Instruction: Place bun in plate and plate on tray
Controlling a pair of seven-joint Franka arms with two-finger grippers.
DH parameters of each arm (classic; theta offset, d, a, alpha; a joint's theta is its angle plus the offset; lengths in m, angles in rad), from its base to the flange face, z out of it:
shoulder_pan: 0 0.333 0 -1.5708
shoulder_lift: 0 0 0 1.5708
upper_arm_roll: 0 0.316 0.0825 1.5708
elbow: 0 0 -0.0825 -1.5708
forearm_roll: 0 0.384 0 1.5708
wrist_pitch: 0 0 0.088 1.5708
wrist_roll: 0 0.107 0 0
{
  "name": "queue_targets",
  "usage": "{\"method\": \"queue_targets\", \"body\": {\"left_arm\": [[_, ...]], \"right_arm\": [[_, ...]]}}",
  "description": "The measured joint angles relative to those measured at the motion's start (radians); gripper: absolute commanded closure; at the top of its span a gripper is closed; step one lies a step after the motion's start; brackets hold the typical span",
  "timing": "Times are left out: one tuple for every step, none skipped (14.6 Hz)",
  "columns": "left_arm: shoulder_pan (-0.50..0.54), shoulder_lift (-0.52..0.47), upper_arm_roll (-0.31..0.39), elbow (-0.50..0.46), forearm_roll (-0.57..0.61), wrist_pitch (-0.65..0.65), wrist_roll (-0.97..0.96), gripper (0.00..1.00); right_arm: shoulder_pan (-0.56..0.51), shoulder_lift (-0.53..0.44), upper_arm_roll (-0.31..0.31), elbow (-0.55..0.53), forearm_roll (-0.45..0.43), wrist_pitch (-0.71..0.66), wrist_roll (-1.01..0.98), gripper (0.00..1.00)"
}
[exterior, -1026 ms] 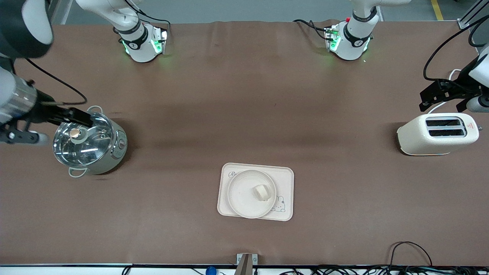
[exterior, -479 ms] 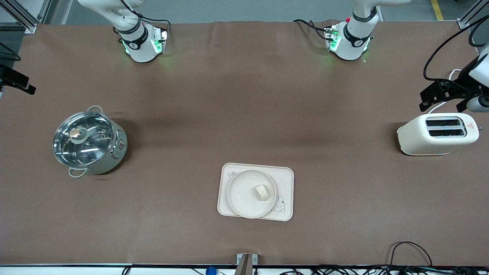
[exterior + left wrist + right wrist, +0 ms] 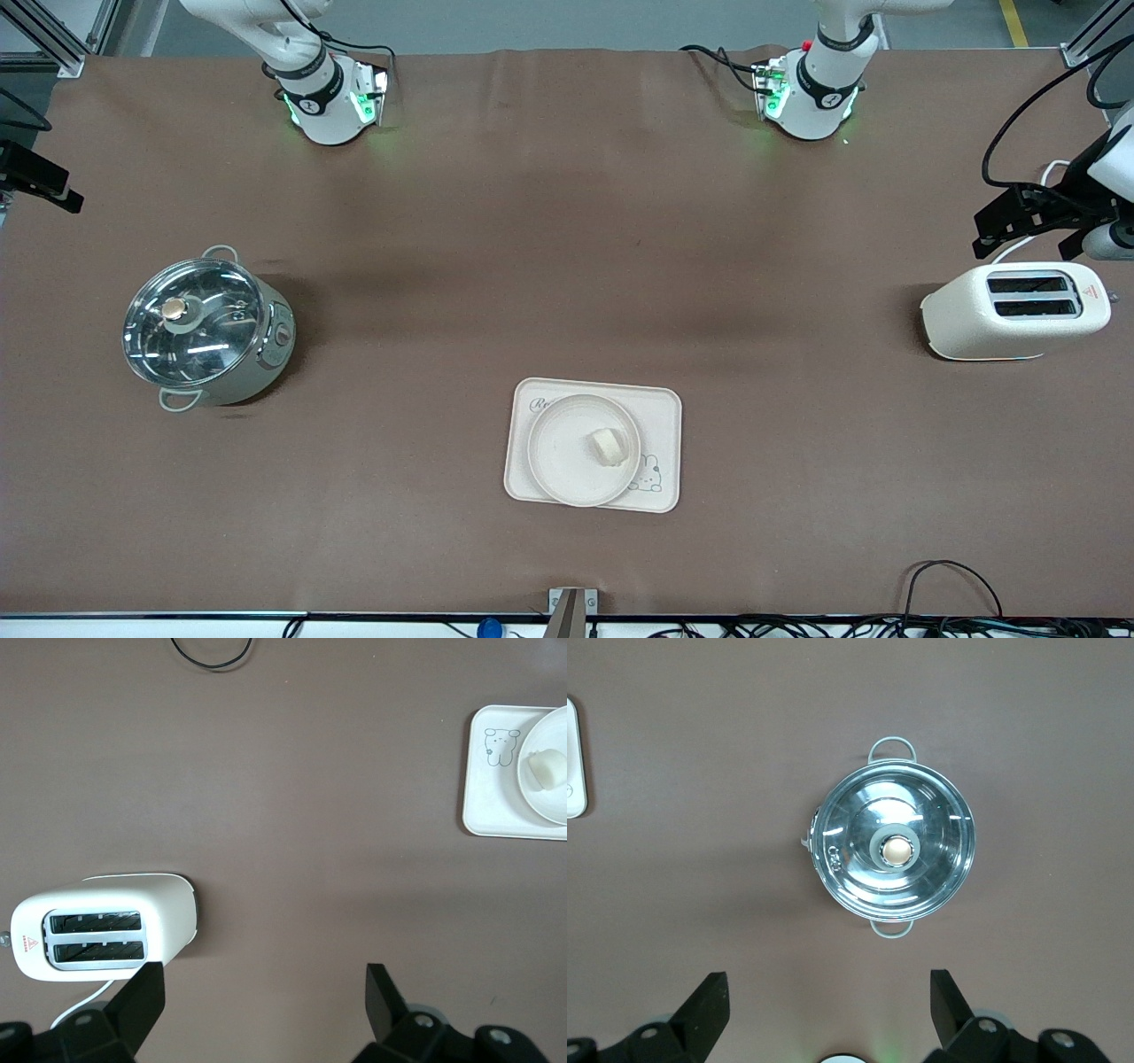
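The bun (image 3: 608, 446) lies in the round cream plate (image 3: 563, 454). The plate rests on the rabbit tray (image 3: 661, 416), near the table's front-camera edge. The left wrist view shows the tray (image 3: 490, 802), the plate (image 3: 554, 797) and the bun (image 3: 547, 769) at its edge. My left gripper (image 3: 985, 235) is open and empty, up over the table beside the toaster; its jaws (image 3: 263, 1001) stand wide apart. My right gripper (image 3: 44, 182) is open and empty over the table's edge at the right arm's end, with jaws (image 3: 828, 1005) wide apart.
A cream toaster (image 3: 1014, 310) stands at the left arm's end, also in the left wrist view (image 3: 106, 926). A glass-lidded pot (image 3: 208, 332) stands at the right arm's end, also in the right wrist view (image 3: 895, 850). A black cable loop (image 3: 952, 576) lies near the front edge.
My right arm has pulled away from over the pot to the table's edge at its own end. The left arm, bun, plate and tray have not moved.
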Motion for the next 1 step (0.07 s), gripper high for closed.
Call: {"method": "queue_targets", "body": {"left_arm": [[0.0, 0.0, 0.0, 0.001, 0.0, 0.0, 0.0, 0.0]], "right_arm": [[0.0, -0.001, 0.0, 0.0, -0.002, 0.0, 0.0, 0.0]]}}
